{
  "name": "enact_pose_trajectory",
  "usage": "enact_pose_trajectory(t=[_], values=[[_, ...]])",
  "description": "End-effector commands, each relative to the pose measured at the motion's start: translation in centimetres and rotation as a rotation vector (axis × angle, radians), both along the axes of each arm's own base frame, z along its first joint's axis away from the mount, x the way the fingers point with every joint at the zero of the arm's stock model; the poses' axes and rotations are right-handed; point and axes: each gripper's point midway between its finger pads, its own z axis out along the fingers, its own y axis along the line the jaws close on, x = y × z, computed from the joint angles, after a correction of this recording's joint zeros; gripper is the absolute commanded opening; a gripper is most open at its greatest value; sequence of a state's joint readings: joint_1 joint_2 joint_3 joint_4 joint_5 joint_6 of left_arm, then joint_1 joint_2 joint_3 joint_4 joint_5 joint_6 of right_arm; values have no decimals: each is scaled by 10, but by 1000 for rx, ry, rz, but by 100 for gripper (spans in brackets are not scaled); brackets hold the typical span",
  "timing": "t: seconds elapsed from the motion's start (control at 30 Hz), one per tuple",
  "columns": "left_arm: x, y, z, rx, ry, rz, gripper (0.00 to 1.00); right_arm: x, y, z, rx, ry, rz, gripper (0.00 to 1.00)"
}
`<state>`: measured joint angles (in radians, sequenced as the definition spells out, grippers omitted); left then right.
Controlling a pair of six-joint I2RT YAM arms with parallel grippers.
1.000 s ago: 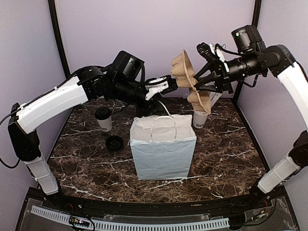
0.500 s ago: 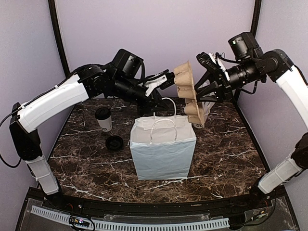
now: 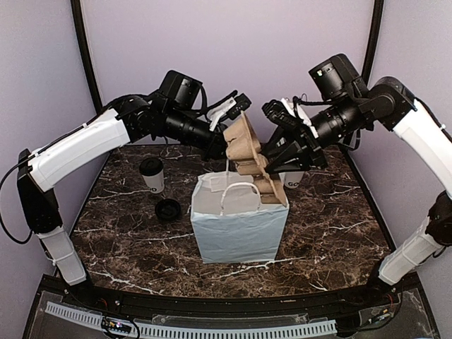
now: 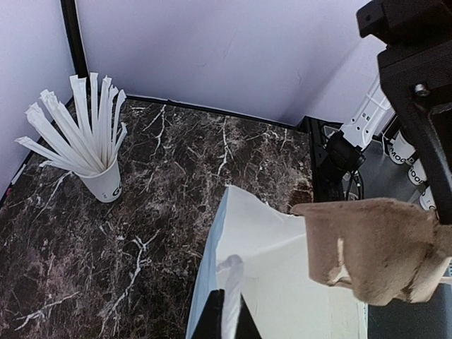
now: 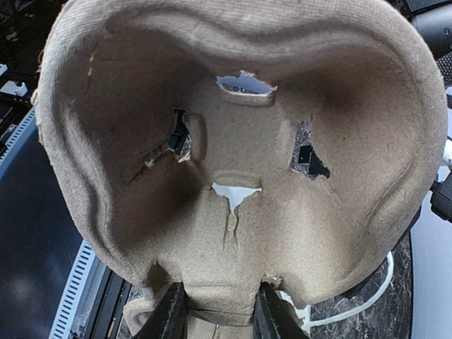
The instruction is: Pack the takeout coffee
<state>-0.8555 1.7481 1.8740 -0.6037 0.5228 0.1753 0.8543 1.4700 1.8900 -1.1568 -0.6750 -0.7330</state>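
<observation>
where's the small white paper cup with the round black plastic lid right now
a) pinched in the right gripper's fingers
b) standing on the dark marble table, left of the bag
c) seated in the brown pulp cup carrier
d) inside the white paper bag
b: the small white paper cup with a black lid stands upright on the dark marble table, left of the white paper bag.
</observation>
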Motion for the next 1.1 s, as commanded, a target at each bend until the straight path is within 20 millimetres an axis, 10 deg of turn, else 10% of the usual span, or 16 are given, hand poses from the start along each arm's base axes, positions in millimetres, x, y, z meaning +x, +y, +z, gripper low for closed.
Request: enact_pose_trajectory(t=[0.0, 1.07], values=[[-13, 1, 16, -59, 23, -46, 0, 18, 17, 5, 32, -78, -25, 30], [-6, 20, 14, -90, 70, 11, 0, 25, 25, -85, -234, -77, -58, 30]])
